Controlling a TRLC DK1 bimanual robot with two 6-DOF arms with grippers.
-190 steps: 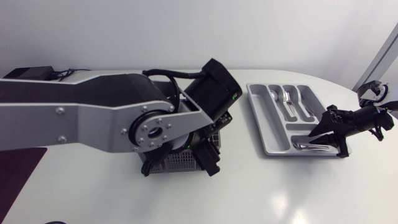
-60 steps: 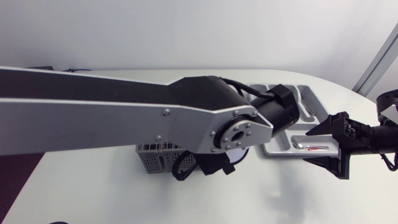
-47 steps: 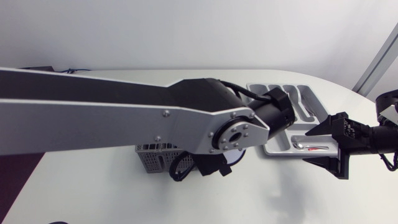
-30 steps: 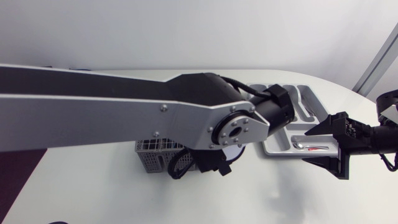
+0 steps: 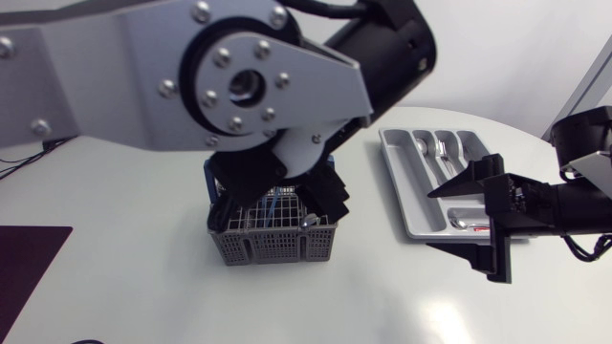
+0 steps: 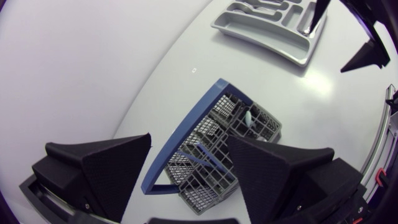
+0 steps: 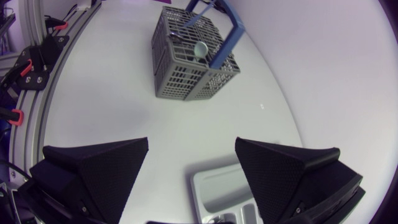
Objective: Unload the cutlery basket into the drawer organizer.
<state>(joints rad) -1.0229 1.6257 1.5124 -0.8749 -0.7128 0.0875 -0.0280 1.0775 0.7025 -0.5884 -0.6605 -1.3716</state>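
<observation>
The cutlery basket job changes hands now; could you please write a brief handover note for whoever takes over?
Left gripper: open, empty, above the cutlery basket.
Right gripper: open, empty, by the drawer organizer.
Done: forks and spoons lie in the organizer.
Left: a basket spoon stands in the basket, possibly with more pieces; these need moving to the organizer.

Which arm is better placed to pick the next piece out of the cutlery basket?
Left: the left hand hangs open directly over the basket; the right hand sits open at the organizer, away from it.
</observation>
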